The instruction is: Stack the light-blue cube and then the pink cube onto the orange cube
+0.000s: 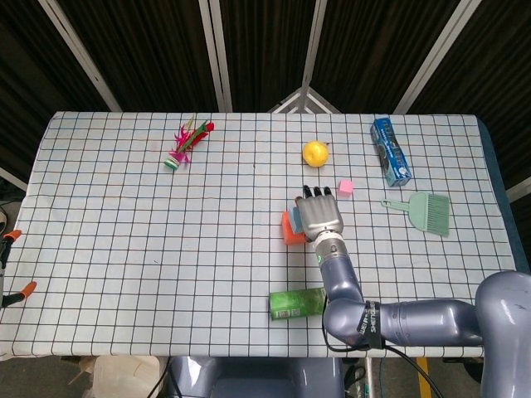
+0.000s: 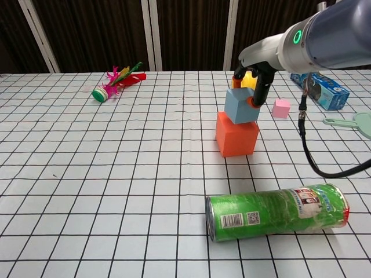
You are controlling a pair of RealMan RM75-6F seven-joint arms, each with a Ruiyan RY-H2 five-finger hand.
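The orange cube (image 2: pixel 236 136) stands on the checked cloth mid-table. The light-blue cube (image 2: pixel 240 106) sits tilted on its top, and my right hand (image 2: pixel 253 74) grips it from above and behind, fingers down its far and right sides. In the head view my right hand (image 1: pixel 319 215) covers most of the light-blue cube (image 1: pixel 293 218), and the orange cube (image 1: pixel 288 230) shows at its left. The pink cube (image 2: pixel 281 108) lies apart on the cloth to the right and a little farther back, also seen as the pink cube (image 1: pixel 346 187) beyond the hand. My left hand's fingertips show at the left edge of the head view.
A green can (image 2: pixel 276 212) lies on its side in front of the stack. A yellow ball (image 1: pixel 315 152), a blue box (image 1: pixel 390 151) and a teal brush (image 1: pixel 424 209) sit at the back right. A feathered shuttlecock (image 2: pixel 115 81) lies far left.
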